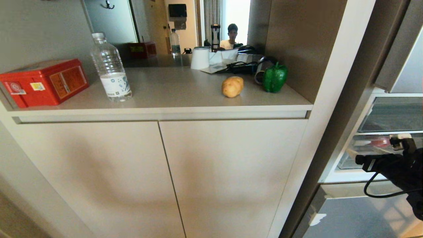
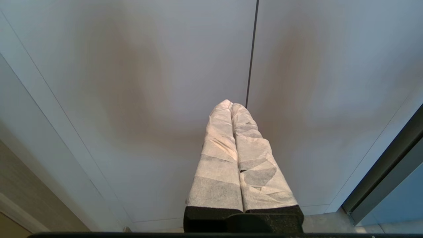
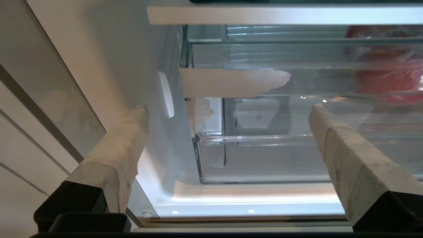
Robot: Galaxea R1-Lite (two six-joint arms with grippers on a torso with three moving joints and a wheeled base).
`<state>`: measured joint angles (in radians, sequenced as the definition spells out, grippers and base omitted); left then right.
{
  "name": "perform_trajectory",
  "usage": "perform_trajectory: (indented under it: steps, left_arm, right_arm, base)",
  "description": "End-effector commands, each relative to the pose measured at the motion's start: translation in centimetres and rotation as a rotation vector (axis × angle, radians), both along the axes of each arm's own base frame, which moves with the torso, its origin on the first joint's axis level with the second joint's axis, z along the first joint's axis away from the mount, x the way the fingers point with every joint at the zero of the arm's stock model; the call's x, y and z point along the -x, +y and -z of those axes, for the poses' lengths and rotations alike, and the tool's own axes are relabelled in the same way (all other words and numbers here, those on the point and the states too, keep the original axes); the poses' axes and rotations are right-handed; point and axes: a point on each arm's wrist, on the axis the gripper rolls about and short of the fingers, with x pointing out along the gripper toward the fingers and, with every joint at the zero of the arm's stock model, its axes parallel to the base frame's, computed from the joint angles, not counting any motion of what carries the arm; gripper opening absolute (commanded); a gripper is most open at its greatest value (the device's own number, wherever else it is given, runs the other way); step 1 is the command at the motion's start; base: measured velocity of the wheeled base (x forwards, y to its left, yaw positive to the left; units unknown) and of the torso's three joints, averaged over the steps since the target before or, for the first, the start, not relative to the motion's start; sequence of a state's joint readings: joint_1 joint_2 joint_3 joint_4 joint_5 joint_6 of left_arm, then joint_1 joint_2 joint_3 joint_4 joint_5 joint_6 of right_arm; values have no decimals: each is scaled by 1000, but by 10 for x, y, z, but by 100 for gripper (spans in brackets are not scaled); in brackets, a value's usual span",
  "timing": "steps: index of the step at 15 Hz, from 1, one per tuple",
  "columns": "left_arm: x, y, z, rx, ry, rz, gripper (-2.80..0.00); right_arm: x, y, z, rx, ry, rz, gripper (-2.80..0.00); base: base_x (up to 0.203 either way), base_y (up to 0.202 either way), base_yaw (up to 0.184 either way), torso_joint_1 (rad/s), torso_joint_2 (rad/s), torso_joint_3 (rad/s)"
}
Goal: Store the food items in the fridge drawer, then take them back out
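So we see the potato and pepper on the counter, the drawer holding something red, our right gripper spread wide before it, left gripper pinched together.

The right arm reaches in low from the robot's right side, black and cabled, its wrist turned so the right gripper points forward with the two tape-wrapped fingers spread wide and nothing between them. The left gripper hangs parked out of the head camera's sight, its own wrapped fingers pressed flat together from base to tip, holding nothing.
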<state>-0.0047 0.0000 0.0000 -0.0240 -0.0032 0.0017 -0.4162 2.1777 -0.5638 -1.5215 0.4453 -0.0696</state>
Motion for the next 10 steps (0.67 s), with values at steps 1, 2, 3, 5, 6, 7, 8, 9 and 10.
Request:
perform_trajectory:
  steps: [1,2,3,5,6,7,8,9,10]
  left_arm:
    - [-1,0,3,0,10,0,-280]
    - [-1,0,3,0,10,0,-280]
    - [-1,0,3,0,10,0,-280]
    - [-1,0,3,0,10,0,-280]
    - [-1,0,3,0,10,0,-280]
    - [-1,0,3,0,10,0,-280]
    - [-1,0,3,0,10,0,-280]
    - [-1,0,3,0,10,0,-280]
    - [-1,0,3,0,10,0,-280]
  right_arm:
    - [-1,0,1,2,-3,-2,0]
    - [-2,-1,1,4,-7,-2,0]
    - [-3,-1,1,5,-10,-3,0]
    - [-6,-2,2,7,-11,-3,0]
    - [-7,-3,3,8,-13,-3,0]
    - [-8,-3,4,7,-12,-3,0]
    - [-8,-3,5,7,-10,-3,0]
    - [-8,-3,5,7,-10,-3,0]
    - [-9,-4,6,6,-9,-3,0]
  base:
    - [0,0,0,0,0,0]
    - [0,0,0,0,0,0]
    - [0,0,0,0,0,0]
    - [0,0,0,0,0,0]
    - [0,0,0,0,0,0]
    - [0,0,0,0,0,0]
    - [0,0,0,0,0,0]
    - [0,0,0,0,0,0]
    - [0,0,0,0,0,0]
